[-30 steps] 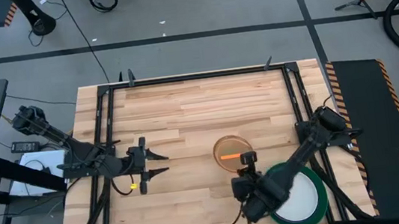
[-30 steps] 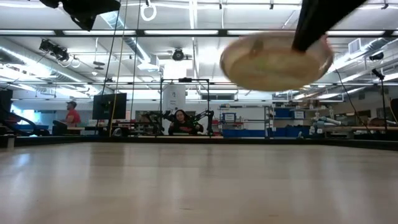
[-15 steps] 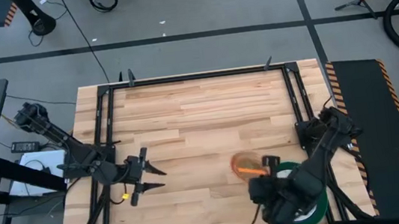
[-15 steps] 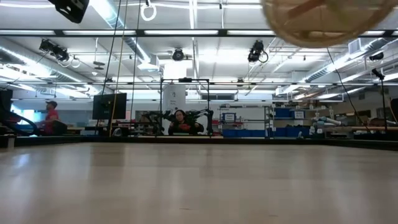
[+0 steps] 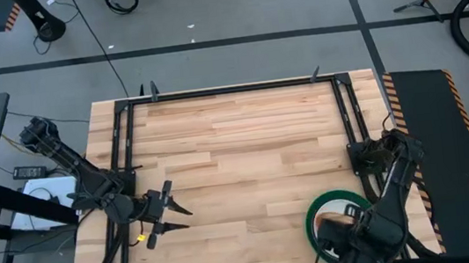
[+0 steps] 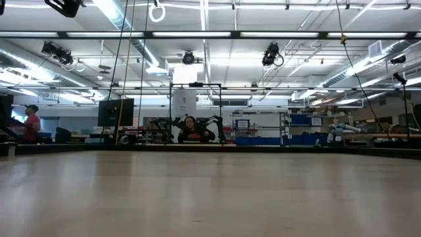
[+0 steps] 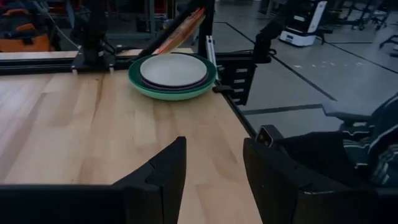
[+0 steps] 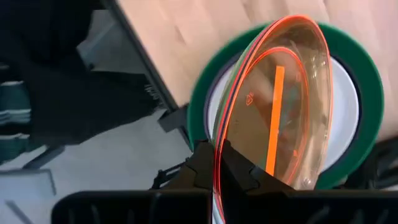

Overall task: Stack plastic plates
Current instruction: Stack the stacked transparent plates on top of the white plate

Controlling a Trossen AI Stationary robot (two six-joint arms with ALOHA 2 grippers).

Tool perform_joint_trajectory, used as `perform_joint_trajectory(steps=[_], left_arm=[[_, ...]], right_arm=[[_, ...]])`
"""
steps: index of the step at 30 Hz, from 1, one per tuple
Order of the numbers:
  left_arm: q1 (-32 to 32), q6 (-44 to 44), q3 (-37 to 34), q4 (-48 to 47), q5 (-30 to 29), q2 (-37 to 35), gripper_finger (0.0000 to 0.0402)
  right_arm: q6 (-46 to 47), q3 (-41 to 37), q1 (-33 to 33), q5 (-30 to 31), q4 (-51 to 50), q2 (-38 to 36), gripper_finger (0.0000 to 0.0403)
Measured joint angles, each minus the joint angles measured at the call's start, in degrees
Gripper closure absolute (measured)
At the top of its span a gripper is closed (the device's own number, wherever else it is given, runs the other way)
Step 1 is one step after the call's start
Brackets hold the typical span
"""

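Right gripper (image 8: 214,168) clamped on the rim of a translucent orange plate (image 8: 280,106), fingers pinched together at its lower edge, plate held tilted on edge above the stack. Stack of plates (image 5: 337,213) at the table's near right corner — green plate (image 7: 140,84) at the bottom, a dark one on it, a white plate (image 7: 173,68) on top, nested and lying flat. In the left wrist view, orange plate (image 7: 180,28) seen edge-on, slanting just above the stack beside the dark arm. In the high view, right arm folded over the stack, hiding most of it; only the far arc of the green rim and a patch of white visible. Left gripper (image 5: 169,217) waiting high over the wooden table (image 5: 235,140) near its left side, well apart from the stack, fingers (image 7: 165,171) spread apart with nothing between them. Low view — bare tabletop, with two people (image 6: 191,128) seated or standing far off in the room beyond.
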Motion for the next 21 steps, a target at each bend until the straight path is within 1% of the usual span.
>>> perform_joint_trajectory(steps=[3, 5, 8, 10, 12, 15, 18, 21], left_arm=[[-0.5, 0.1, 0.0, 0.0, 0.0, 0.0, 0.0235], [-0.9, 0.1, 0.0, -0.1, 0.0, 0.0, 0.0235], [-1.4, 0.8, 0.0, -0.1, 0.0, 0.0, 0.0235], [-1.8, 1.0, 0.0, -0.1, -0.3, 0.0, 0.0235], [-2.1, 1.4, 0.0, -0.1, -1.0, 0.0, 0.0235], [-2.2, 3.2, 0.0, -1.3, -1.3, 0.0, 0.0235], [-1.9, 4.1, 0.0, -2.7, -1.3, 0.0, 0.0235], [-0.8, 4.1, 0.0, -2.8, -1.3, 0.0, 0.0235]], right_arm=[[3.3, -3.3, 1.0, -2.1, 0.1, 0.0, 0.0392], [6.0, -6.6, 1.2, -4.8, 0.0, 0.0, 0.0392], [7.5, -12.2, 0.5, -12.2, 1.0, 0.1, 0.0392], [7.3, -15.7, -0.4, -16.1, 1.7, 0.1, 0.0392], [6.7, -18.3, -1.3, -16.9, 2.6, 0.1, 0.0392], [6.0, -20.6, -2.2, -14.8, 5.1, 0.1, 0.0392], [3.9, -21.3, -2.7, -12.7, 9.3, 0.1, 0.0392], [3.1, -21.7, -3.0, -12.3, 10.6, 0.1, 0.0392]])
